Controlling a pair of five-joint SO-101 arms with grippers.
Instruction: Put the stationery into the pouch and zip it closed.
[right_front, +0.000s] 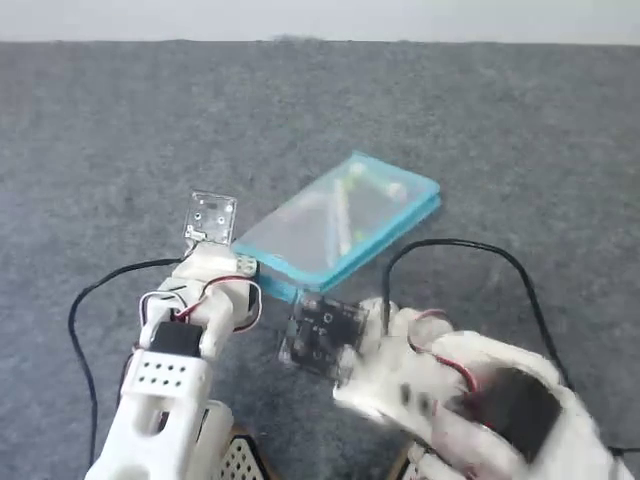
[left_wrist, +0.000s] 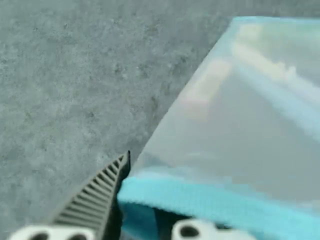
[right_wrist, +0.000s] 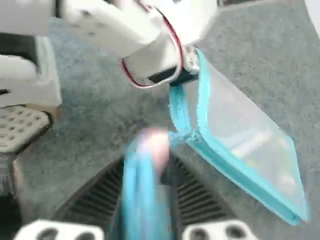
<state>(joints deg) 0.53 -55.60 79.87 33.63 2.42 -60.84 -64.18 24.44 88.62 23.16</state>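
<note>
On the left of the high view, the left gripper (right_front: 238, 266) sits at the near-left corner of the pouch (right_front: 300, 235). Its wrist view shows the ribbed jaw pressed against the teal zipper band, so it appears clamped on that corner. The pouch lies flat on the grey table (right_front: 480, 120). Its long axis runs diagonally from this held end, close to both arms, away toward the far right. The stationery (right_front: 348, 205) shows as pale sticks through the clear wall, so it is already inside. Further right and nearer the camera, the right gripper (right_wrist: 144, 200) is at the other end of the same short edge. Its jaws are drawn close around a blurred teal strap on the pouch, though whether that strap is on the slider itself cannot be told. In the right wrist view the two teal lips between the grippers look parted, so I judge the zip unfinished. The coming move depends on this short edge spanning the two grippers: the left one anchors while the right one, holding the strap, pulls along the mouth.
</note>
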